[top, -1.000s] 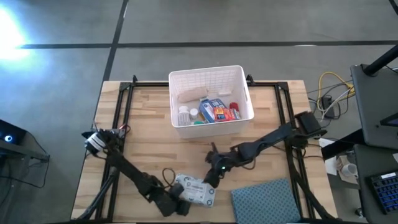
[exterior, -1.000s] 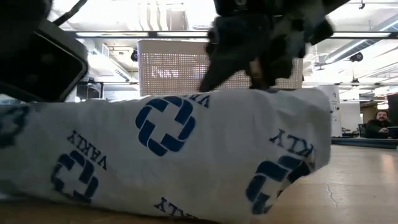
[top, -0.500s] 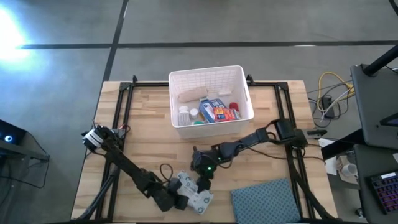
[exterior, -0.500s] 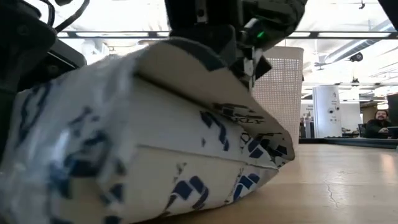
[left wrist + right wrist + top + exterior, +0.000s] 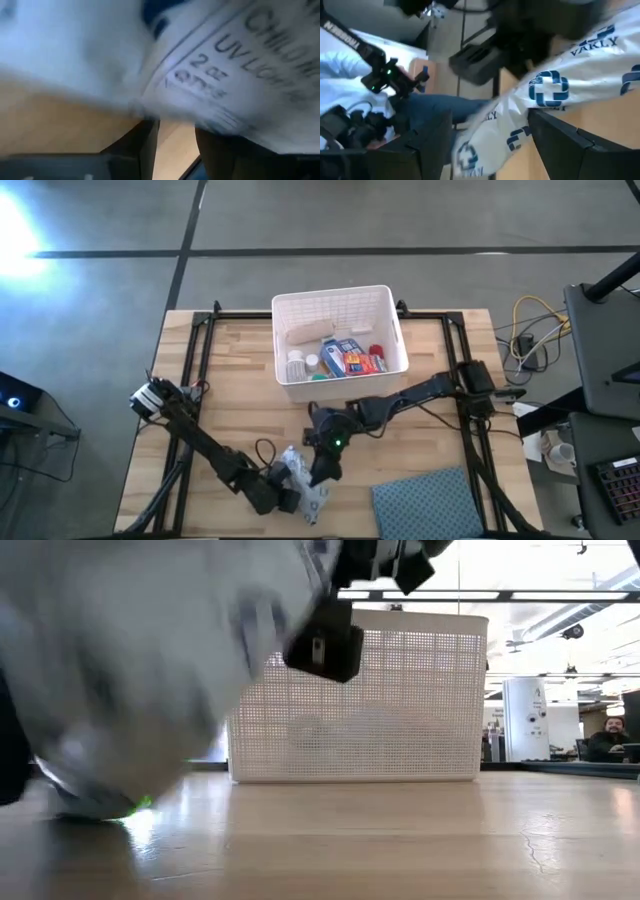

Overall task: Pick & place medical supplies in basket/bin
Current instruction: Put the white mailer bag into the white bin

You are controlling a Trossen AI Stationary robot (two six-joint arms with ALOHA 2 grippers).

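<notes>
The wooden table [image 5: 230, 390] carries the white basket [image 5: 338, 305] at its far middle, lattice walls upright; in the low view the basket [image 5: 355, 695] stands well back from the camera. Inside it lie white pill bottles [image 5: 297, 364], a blue-red-white box [image 5: 340, 360], a red tube [image 5: 377, 358] and a pale flat piece [image 5: 308, 332] along the back wall.

At the near right edge lies the blue-grey cloth [image 5: 428, 502], partly cut off by the frame.

Both arms meet at the near middle of the table. The left gripper [image 5: 283, 498] reaches in from the left, the right gripper [image 5: 322, 470] from the right, and between them sits the white printed packet [image 5: 302, 485], crumpled and tilted up off the wood. The right wrist view shows the packet [image 5: 555, 100] with blue cross marks lying between that arm's dark fingers [image 5: 565, 137], which stand apart on either side of it; whether they press it I cannot tell. In the left wrist view the packet [image 5: 225, 65] fills most of the frame just above that arm's fingers [image 5: 135, 145]; whether those grip it cannot be told either.

The low view is largely blocked by a blurred white mass, seemingly the packet [image 5: 130, 670], close to the lens, with a dark gripper part [image 5: 325, 645] beside it.
</notes>
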